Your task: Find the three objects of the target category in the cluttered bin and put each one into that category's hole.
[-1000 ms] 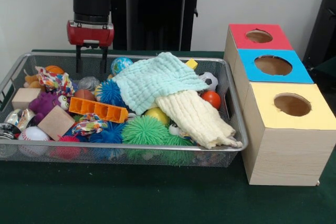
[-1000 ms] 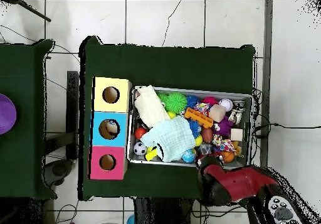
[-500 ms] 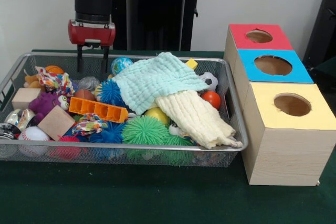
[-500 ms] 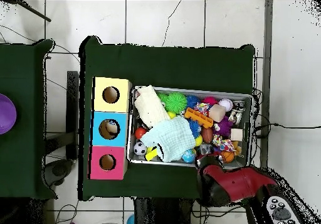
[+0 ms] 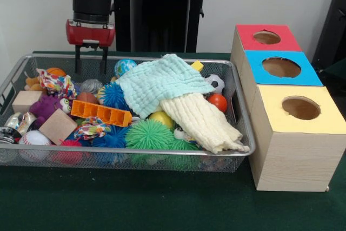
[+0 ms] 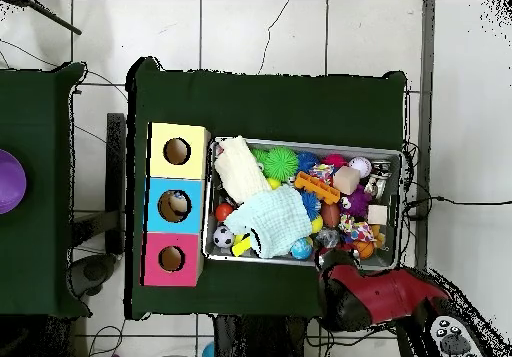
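Note:
The wire mesh bin [image 5: 130, 157] [image 6: 398, 198] holds several toys: spiky balls, an orange block [image 5: 101, 113], wooden blocks, a purple plush and small balls, with a mint cloth [image 5: 162, 82] and a cream cloth [image 5: 201, 123] on top. The blue-topped box's hole [image 5: 281, 67] [image 6: 174, 206] lies between the red and yellow boxes, right of the bin in the front view. My gripper [image 5: 90, 70] hangs open and empty above the bin's far left rim, over the toys there. In the overhead view the red arm [image 6: 375, 295] hides it.
The red-topped box's hole [image 5: 266, 37] and the yellow-topped box's hole [image 5: 300, 108] flank the blue one. The black pedestal [image 5: 159, 12] stands behind the bin. Green cloth covers the table [image 5: 162, 198]. A second green table with a purple object [image 6: 8, 181] is at the overhead view's left.
My gripper has shifted slightly left at the bin's far rim. Nothing in the bin has moved.

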